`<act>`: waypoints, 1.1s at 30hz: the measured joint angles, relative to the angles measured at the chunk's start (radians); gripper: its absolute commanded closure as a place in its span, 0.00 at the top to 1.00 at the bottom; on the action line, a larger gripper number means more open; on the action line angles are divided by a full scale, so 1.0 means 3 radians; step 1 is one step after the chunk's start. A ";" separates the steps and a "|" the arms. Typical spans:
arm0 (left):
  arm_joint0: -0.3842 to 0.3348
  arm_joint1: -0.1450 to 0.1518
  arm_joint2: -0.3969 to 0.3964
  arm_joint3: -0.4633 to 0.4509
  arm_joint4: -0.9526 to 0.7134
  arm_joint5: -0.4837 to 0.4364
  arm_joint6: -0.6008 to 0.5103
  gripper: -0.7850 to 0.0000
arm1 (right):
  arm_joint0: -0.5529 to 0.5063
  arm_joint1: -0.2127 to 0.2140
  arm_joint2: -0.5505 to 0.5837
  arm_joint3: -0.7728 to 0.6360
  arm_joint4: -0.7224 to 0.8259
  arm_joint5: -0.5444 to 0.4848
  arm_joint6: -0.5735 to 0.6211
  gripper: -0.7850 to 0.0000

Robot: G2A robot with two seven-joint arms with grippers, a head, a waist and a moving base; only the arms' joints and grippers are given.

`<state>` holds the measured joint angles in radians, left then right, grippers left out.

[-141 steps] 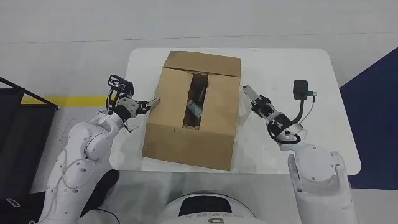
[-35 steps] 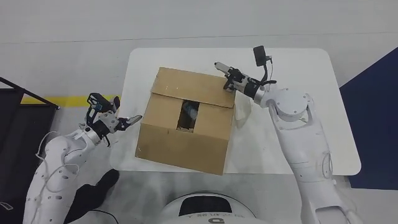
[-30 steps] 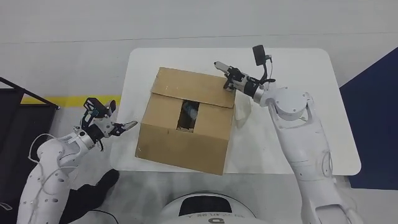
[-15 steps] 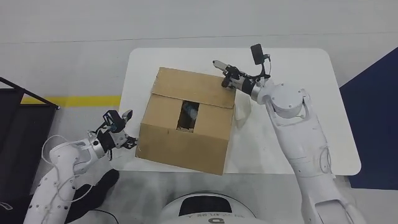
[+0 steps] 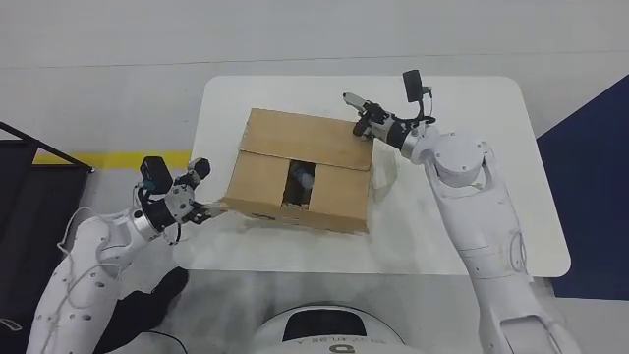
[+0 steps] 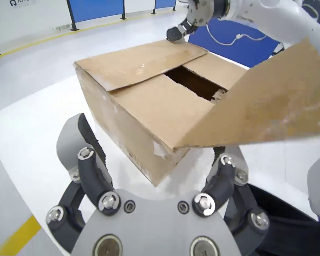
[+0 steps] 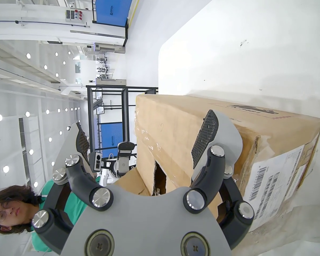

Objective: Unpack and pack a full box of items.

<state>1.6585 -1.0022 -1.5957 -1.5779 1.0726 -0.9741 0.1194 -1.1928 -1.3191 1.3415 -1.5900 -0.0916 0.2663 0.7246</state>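
Note:
A brown cardboard box (image 5: 295,162) stands mid-table, with a dark gap (image 5: 298,175) between its top flaps where an item shows. Its near flap (image 6: 269,102) is tilted upward. My left gripper (image 5: 204,205) is at the box's near left corner, open, and one finger (image 6: 225,166) sits under the raised flap's edge. My right gripper (image 5: 359,118) is at the box's far right corner, also open. One of its fingers (image 7: 206,134) hangs over the box top (image 7: 170,123) and the other is off to the side. The right gripper (image 6: 181,30) also shows beyond the box (image 6: 138,102).
The white table (image 5: 462,157) has bare room to the right of the box and a narrower strip behind it. Something white and crumpled (image 5: 385,172) lies against the box's right side. A black frame (image 5: 39,157) stands on the floor left of the table.
My left gripper moved along the box's left side to the near left corner, and the near flap has lifted. The right gripper stayed at the far right corner.

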 measured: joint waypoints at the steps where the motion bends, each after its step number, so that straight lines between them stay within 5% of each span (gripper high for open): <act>1: -0.0021 -0.0003 0.0022 -0.0011 -0.0111 0.0054 -0.0100 1.00 | 0.0001 0.0002 0.0005 0.0003 0.0016 -0.0012 -0.0006 1.00; 15: -0.0267 -0.0024 0.0270 -0.0033 -0.1105 0.0919 -0.1281 1.00 | -0.0406 0.0004 0.0420 -0.0315 0.1106 -0.0629 -0.0364 1.00; 26: -0.0500 -0.0052 0.0543 0.0006 -0.1336 0.1145 -0.1667 1.00 | -0.0653 0.0086 0.0507 -0.0580 0.0952 -0.1027 0.0177 1.00; 33: -0.0587 -0.0055 0.0642 -0.0025 -0.1482 0.1090 -0.1833 1.00 | -0.0659 0.0131 0.0559 -0.0595 0.0902 -0.0924 0.0339 1.00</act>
<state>1.4824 -1.0187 -1.4031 -1.5853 0.6280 -0.6472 -0.4305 -1.3906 -1.2799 1.5091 -1.7684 0.1791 -0.0108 0.8262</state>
